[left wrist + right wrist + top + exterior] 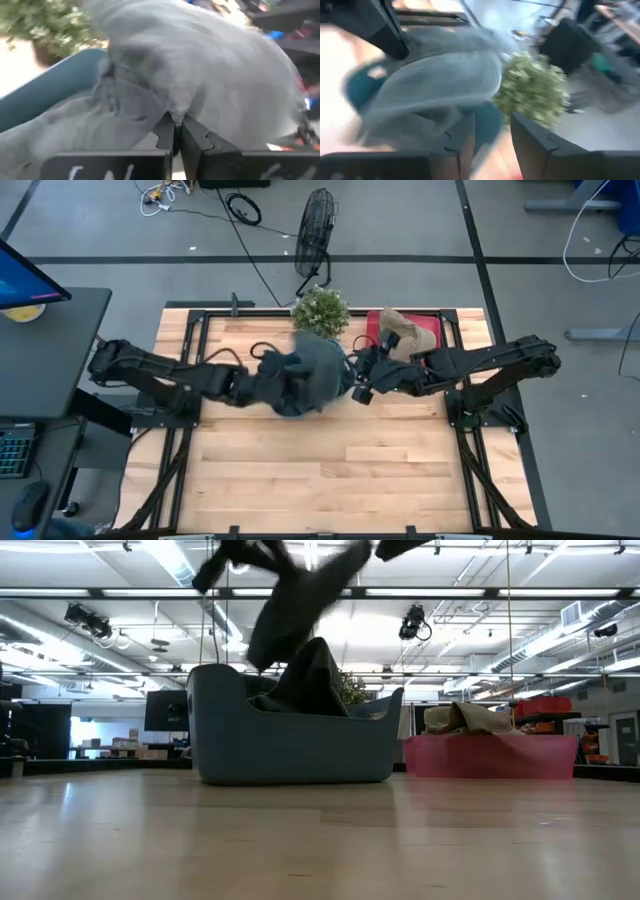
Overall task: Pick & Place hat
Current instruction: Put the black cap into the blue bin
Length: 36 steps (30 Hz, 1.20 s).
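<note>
A dark grey cloth hat [310, 365] hangs over a blue-grey bin [290, 750] at the table's far middle. Its lower part [310, 680] reaches down inside the bin. My left gripper [262, 375] is at the hat's left side and is shut on it; the left wrist view shows this gripper [175, 132] and the hat [200, 75]. My right gripper [357, 385] is open just right of the hat, its fingers [465, 137] beside the cloth [435, 80]. My left gripper pinches a bunched bit of the hat's cloth [175, 116] between its two shut fingers, coming level from the table's left. I cannot tell whether it holds one layer or several. The hat is raised above the bin's rim and droops slack, its lower part inside the bin.
A pink tray [490, 758] holding a tan hat [400, 335] stands at the far right, next to the bin. A potted plant [320, 310] stands behind the bin. The wooden table's near half [320, 470] lies bare of objects.
</note>
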Each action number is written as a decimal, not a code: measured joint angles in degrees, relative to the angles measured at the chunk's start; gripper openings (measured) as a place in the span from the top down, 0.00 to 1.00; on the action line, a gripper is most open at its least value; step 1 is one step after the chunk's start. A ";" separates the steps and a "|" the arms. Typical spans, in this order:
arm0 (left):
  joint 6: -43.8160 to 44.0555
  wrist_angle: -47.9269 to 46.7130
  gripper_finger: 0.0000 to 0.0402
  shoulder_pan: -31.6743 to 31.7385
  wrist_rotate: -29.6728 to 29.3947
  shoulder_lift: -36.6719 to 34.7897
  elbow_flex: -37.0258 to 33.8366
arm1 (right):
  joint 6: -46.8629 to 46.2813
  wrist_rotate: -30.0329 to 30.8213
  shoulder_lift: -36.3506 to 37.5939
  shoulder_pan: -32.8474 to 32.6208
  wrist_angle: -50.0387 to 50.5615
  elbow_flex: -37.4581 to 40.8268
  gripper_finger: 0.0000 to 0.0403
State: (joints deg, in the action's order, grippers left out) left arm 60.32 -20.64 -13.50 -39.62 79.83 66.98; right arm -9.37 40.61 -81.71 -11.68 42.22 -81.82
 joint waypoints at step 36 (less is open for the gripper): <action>3.75 6.17 0.95 7.59 21.70 9.74 -7.39 | 2.08 -1.60 -23.43 7.24 -13.14 -0.02 0.80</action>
State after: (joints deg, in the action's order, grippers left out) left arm 64.06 -14.47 -5.91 -17.91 89.57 59.59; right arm -7.29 39.00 -105.15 -4.44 29.08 -81.84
